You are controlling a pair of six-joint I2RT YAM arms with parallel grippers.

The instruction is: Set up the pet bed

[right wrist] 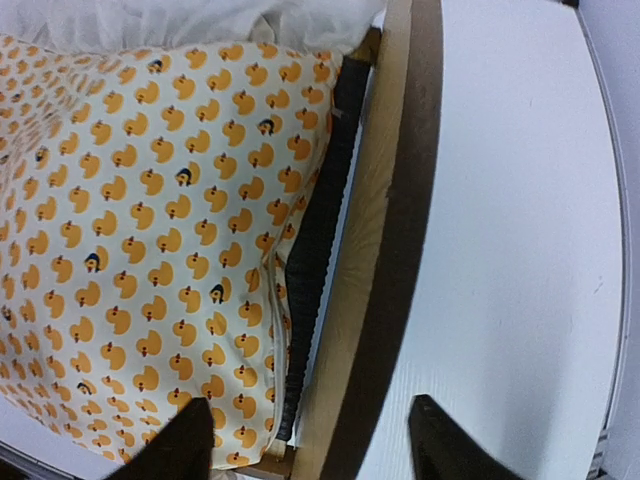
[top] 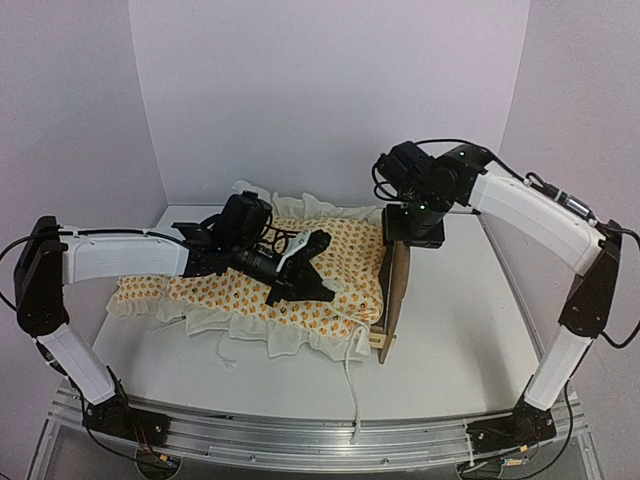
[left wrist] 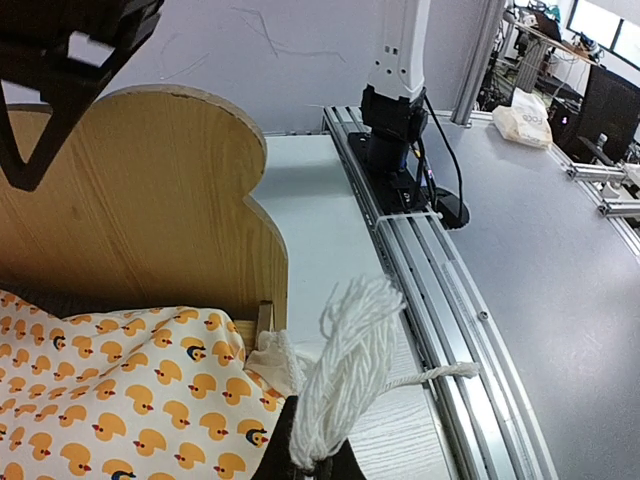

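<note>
Surface [top: 470, 330]: white, flat, matte, with faint wood grain. Bed [top: 395, 290]: at mid-surface, its head end towards the right arm. Bedding [top: 220, 290]: soft cream cloth printed with small orange ducks, edged in a sheer, crinkled white ruffle; it spreads leftward from the head end, rumpled, the ruffle spilling onto the surface. Headboard [left wrist: 150, 200]: light plywood, smooth, upright, its top cut in rounded scallops; the bedding is bunched against its inner face. Base [right wrist: 315, 250]: dark grey ribbed strip, showing only in the gap between bedding and headboard. Right end effector [right wrist: 320, 445]: black fingers spread wide above the headboard's top edge, one over the print, one over the bare surface, gripping nothing. Left end effector [left wrist: 308, 462]: low over the bedding, fingers fully closed on the neck of a tassel [left wrist: 345, 360]. Tassel: white yarn, a loose brush of fine strands. Cord [top: 352, 395]: thin, white, trailing from the bedding to the surface's near edge.
</note>
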